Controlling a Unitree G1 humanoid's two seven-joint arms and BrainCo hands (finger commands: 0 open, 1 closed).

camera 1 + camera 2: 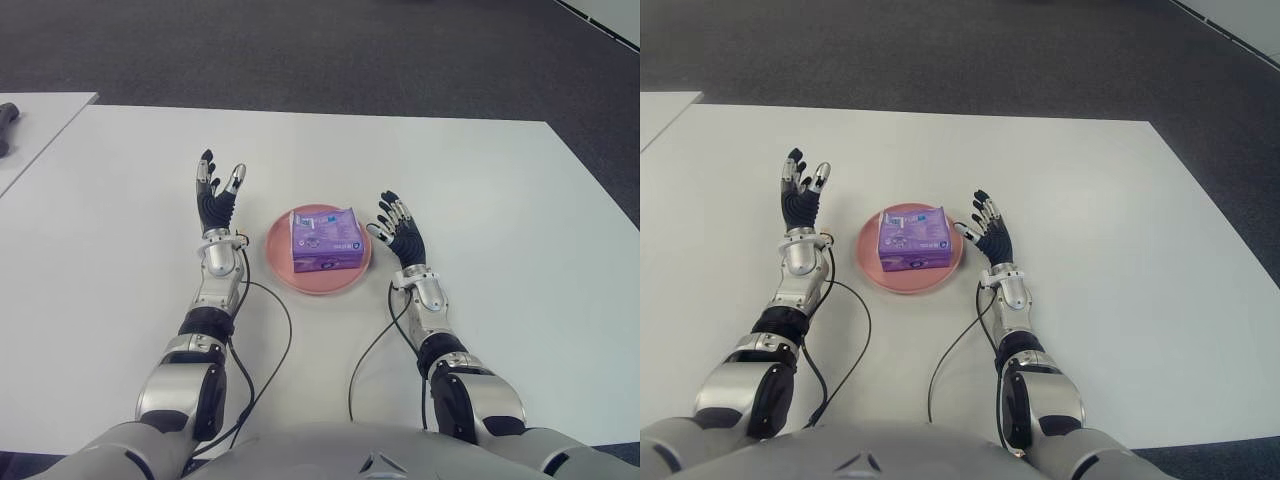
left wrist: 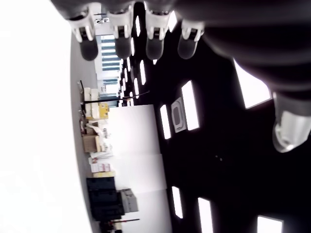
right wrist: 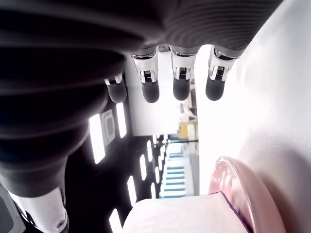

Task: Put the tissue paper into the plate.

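A purple tissue paper pack [image 1: 325, 240] lies inside the round pink plate [image 1: 282, 258] at the middle of the white table [image 1: 500, 200]. Just right of the plate is my right hand [image 1: 397, 228], fingers spread and holding nothing; its wrist view shows the plate's rim [image 3: 243, 189] and the pack [image 3: 184, 213] close by. Left of the plate, my left hand [image 1: 218, 190] points its open fingers away from me, apart from the plate and empty.
Black cables [image 1: 270, 340] run from both wrists across the table toward my body. A second white table [image 1: 30, 125] with a dark object [image 1: 8, 125] on it stands at the far left. Dark carpet lies beyond the table's far edge.
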